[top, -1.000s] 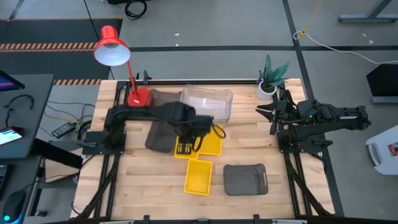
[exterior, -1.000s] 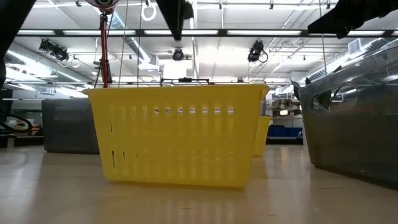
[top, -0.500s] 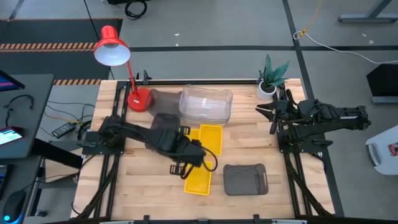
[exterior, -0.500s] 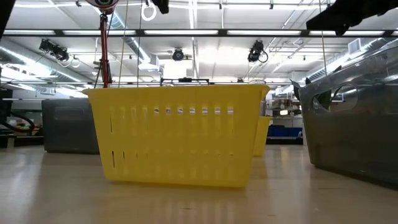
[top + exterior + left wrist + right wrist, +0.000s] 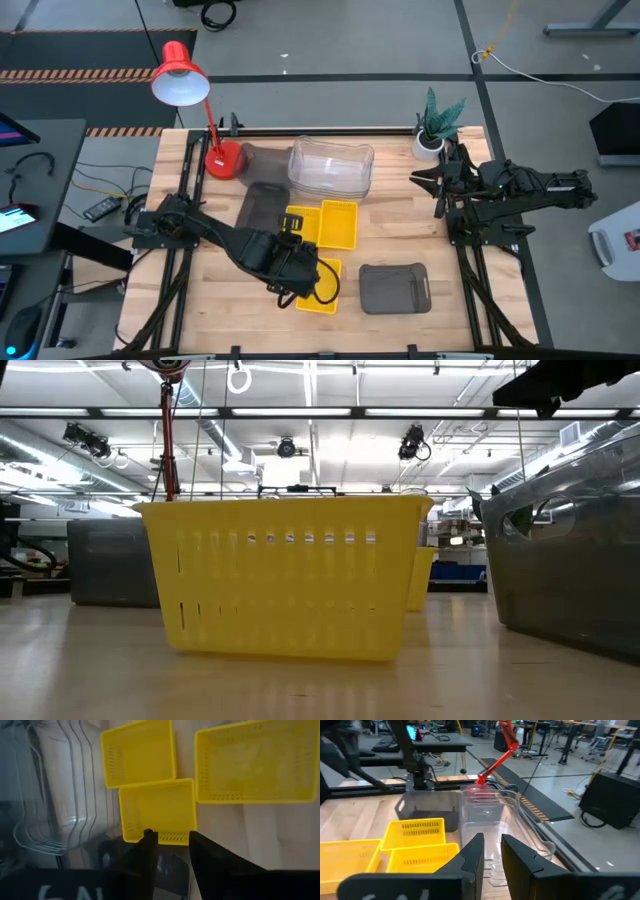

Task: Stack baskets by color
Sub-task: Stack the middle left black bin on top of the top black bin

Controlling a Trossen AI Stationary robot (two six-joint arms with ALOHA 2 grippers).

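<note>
Three yellow baskets (image 5: 337,222), all upright and empty with slotted walls, lie mid-table: two sit side by side, touching, the left one (image 5: 298,222) smaller-looking; a third (image 5: 318,287) lies nearer, partly hidden under an arm. The clear baskets (image 5: 332,168), nested in one stack, stand at the far edge. One grey basket (image 5: 394,288) rests near-right; another (image 5: 260,208) lies left of the yellow pair, and a third (image 5: 263,158) lies left of the clear stack.
</note>
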